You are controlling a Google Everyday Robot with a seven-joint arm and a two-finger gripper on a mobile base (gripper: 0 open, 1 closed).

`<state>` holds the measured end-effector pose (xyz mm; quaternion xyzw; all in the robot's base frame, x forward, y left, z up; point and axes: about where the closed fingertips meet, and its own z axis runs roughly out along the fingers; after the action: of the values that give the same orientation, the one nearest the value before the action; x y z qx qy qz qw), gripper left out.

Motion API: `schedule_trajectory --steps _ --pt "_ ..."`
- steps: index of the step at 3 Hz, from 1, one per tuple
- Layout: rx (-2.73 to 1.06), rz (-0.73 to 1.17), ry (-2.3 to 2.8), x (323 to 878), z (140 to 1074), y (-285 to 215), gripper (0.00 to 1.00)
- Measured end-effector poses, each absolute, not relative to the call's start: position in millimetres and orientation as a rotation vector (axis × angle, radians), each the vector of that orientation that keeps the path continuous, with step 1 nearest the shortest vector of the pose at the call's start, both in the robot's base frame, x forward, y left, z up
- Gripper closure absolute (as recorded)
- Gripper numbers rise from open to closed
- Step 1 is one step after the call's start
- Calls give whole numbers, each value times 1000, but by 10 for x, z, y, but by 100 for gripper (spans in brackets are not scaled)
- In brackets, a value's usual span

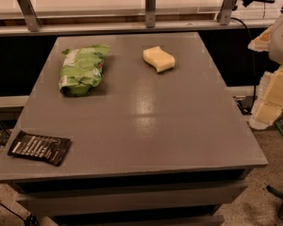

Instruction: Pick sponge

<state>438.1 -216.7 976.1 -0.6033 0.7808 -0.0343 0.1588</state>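
Observation:
The sponge is a small pale yellow foam block with wavy sides. It lies flat on the grey table, toward the far side and a little right of the middle. My gripper is a cream blocky shape at the right edge of the view, off the table's right side. It is well apart from the sponge, to its right and nearer to me, and it holds nothing that I can see.
A green snack bag lies at the far left of the table. A black packet lies at the near left corner. A counter with metal brackets runs behind the table. A black cable hangs at the right.

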Motion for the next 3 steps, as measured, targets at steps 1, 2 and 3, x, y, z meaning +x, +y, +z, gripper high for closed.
schedule_trajectory --steps 1,2,3 --pt "-1725 -98 2232 4381 9761 -2167 0" --pt "-1740 -51 2160 4541 9798 -2051 0" --pt "-1817 50 2014 4948 9788 -1708 0"
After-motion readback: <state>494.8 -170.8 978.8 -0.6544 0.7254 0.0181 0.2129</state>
